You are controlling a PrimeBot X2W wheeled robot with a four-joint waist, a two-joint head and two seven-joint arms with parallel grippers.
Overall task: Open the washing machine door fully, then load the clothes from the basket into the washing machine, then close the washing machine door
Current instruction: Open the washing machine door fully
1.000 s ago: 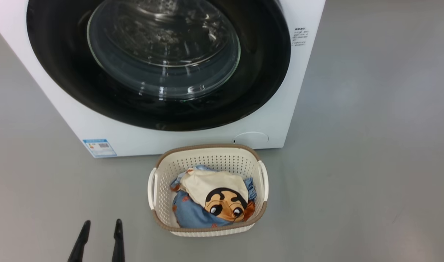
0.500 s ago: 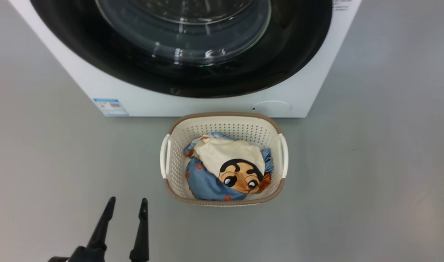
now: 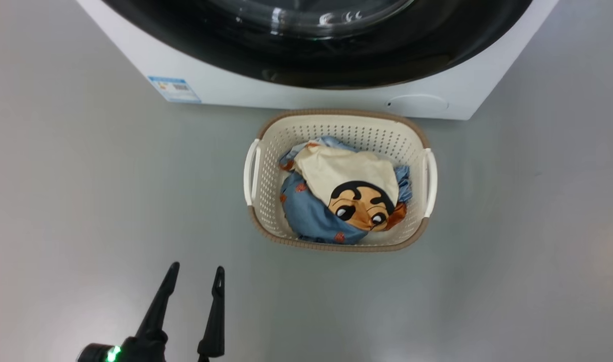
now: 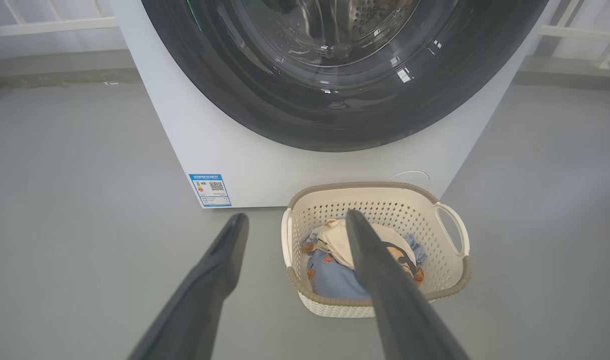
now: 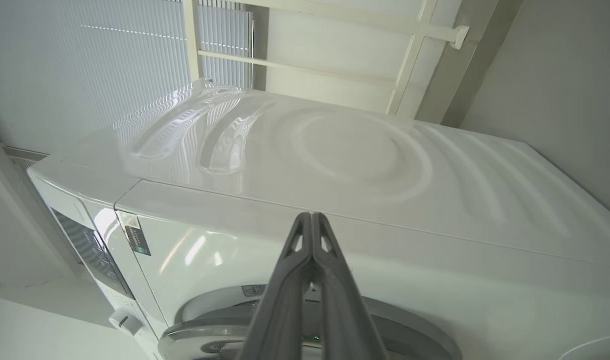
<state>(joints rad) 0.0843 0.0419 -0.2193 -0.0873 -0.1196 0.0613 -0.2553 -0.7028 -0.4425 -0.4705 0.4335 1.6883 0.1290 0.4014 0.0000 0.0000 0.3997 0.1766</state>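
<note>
**Head view.** Your left gripper [image 3: 196, 267] is hanging at the lower left above the grey floor [image 3: 60, 201]. Its two dark fingers are spread apart, gripping nothing, and are pointing toward the washing machine [image 3: 296, 98]. The cream perforated basket [image 3: 266, 151] is standing on the floor just in front of the machine, to the gripper's right and apart from it. The clothes [image 3: 346, 173] are lying bunched inside it, a cream piece with a cartoon face over light blue fabric. The glossy black washing machine door [image 3: 386, 70] is sitting closed.

**Left wrist view.** You are looking along the same spread fingers. One of them is crossing in front of the basket and the clothes. A blue label sticker [image 4: 210, 190] is showing at the machine's lower corner.

**Right wrist view.** Your right gripper [image 5: 311, 216] is pointing at the machine's white casing, with its fingers pressed together and nothing between them.
</note>
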